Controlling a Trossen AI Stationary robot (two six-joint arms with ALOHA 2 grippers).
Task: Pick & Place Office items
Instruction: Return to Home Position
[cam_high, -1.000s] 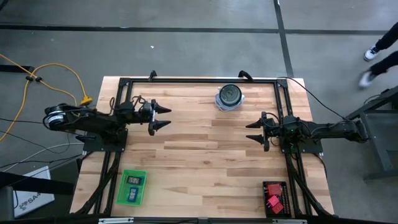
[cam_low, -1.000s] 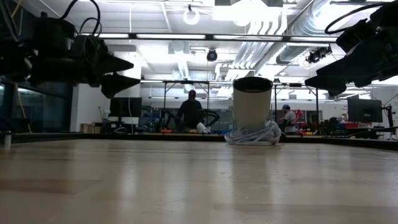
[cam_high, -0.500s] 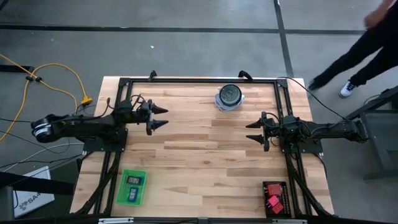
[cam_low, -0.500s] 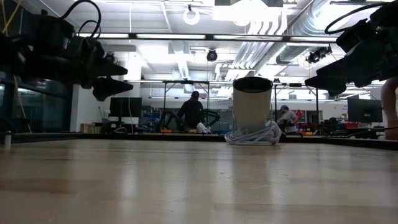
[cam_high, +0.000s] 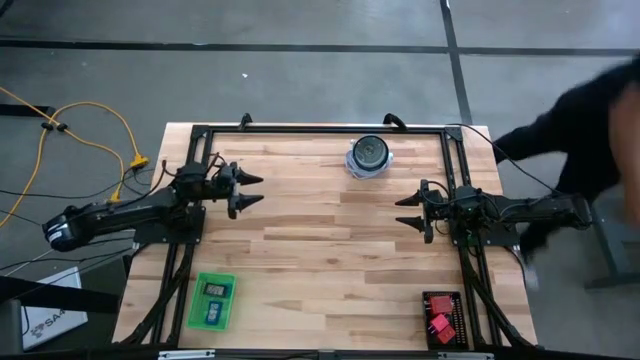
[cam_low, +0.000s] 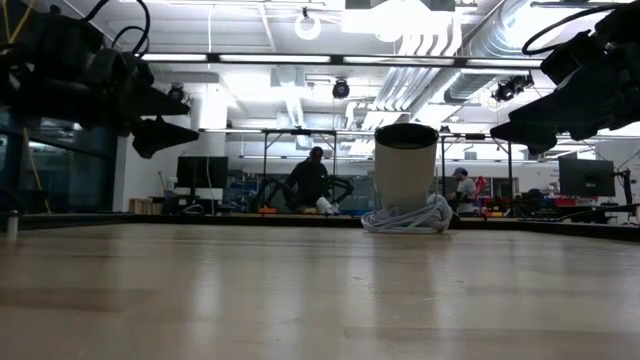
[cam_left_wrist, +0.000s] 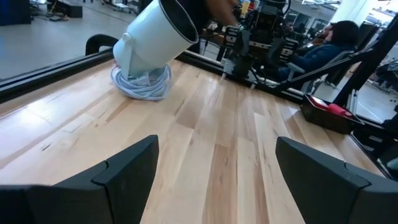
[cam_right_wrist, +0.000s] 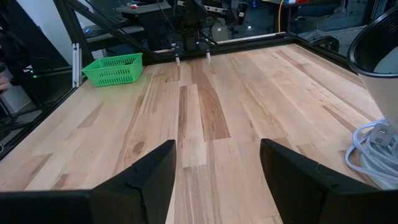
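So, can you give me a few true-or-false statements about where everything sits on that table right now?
1. The left arm and the right arm both have open, empty jaws. True.
2. The red pieces lie in the green tray. False: they lie in the black tray.
3. The round white container stands on the wood, outside both trays. True.
4. The two trays sit side by side. False: the green one is on the left arm's side, the black one on the right arm's.
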